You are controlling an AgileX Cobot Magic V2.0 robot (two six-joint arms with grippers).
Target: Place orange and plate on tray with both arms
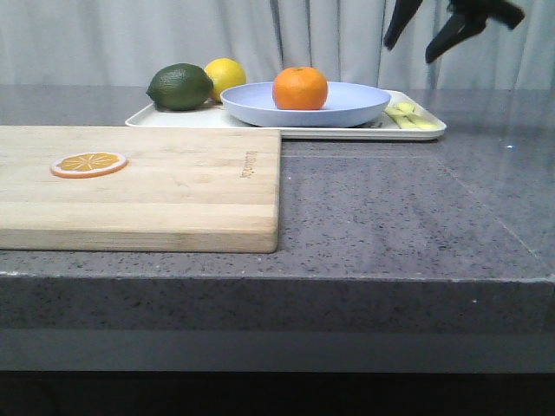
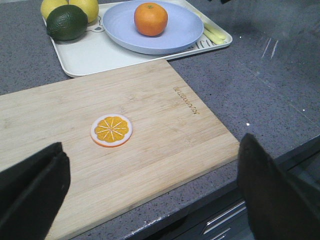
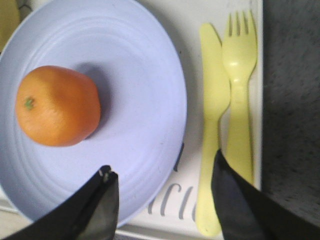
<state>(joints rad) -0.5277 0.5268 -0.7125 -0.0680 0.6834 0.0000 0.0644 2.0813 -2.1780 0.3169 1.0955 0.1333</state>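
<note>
The orange sits on the plate, and the plate sits on the tray. The right hand is spread wide above them, holding nothing. The left hand is spread wide too.

In the front view the pale lavender-blue round plate hides much of the flat cream-white tray, and the top edge crops the black right gripper.

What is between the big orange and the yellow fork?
In the right wrist view, bare plate surface, then the yellow knife, lies between the orange and the fork.
</note>
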